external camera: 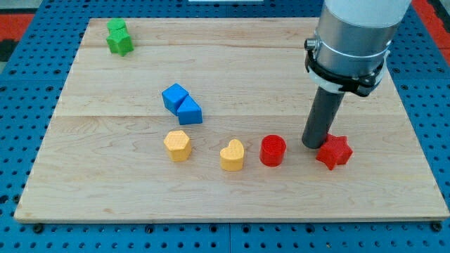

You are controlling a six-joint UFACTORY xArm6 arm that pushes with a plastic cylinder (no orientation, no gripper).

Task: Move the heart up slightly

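One yellow heart (232, 155) lies left of my tool tip (313, 145)

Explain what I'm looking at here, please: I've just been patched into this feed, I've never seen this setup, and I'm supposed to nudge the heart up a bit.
There is one camera view, looking down at an angle on a wooden board that lies on a blue pegboard. The grey cylinder at the view's top right is the robot arm. It has no grasping end effector; it ends in a dark rod, and the rod's lower end, my tip, slides along the board and pushes blocks. Nothing is held.

On the board: a yellow heart near the bottom middle, with a yellow hexagon-like block on its left and a red cylinder on its right. A red star lies right beside my tip, on its right. Two blue blocks lie touching, above the yellow ones. Green blocks sit at the top left.

My tip is well to the right of the heart, beyond the red cylinder.
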